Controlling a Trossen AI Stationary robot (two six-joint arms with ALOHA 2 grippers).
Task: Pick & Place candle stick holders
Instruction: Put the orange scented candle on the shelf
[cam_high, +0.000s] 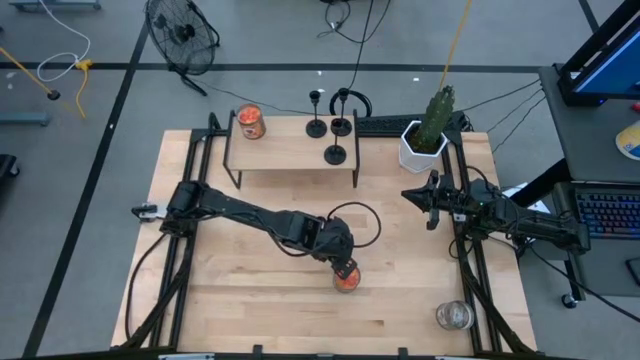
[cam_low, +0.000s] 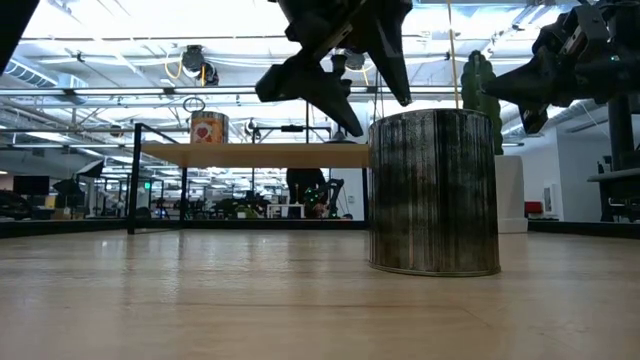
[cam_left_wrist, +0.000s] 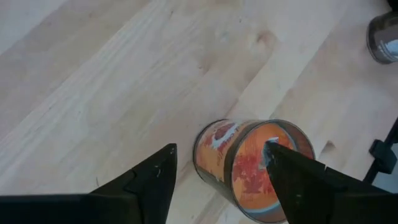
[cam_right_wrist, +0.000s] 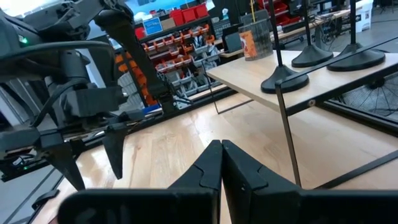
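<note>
Presently left tool (cam_high: 344, 268) released above orange jar (cam_high: 346, 281); right tool (cam_high: 430, 202) clenched, empty.

Right hand (cam_right_wrist: 221, 163) fingers pressed together; three candle stick holders (cam_right_wrist: 284, 79) on shelf (cam_right_wrist: 311, 87), orange jar (cam_right_wrist: 247, 43) beside them.

Three candle stick holders (cam_high: 337, 153) on shelf (cam_high: 290, 150), jar (cam_high: 250, 123) beside.

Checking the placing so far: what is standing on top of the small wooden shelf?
Three black candle stick holders and one orange jar stand on the shelf. Whatever lies beneath its board is hidden from above.
</note>
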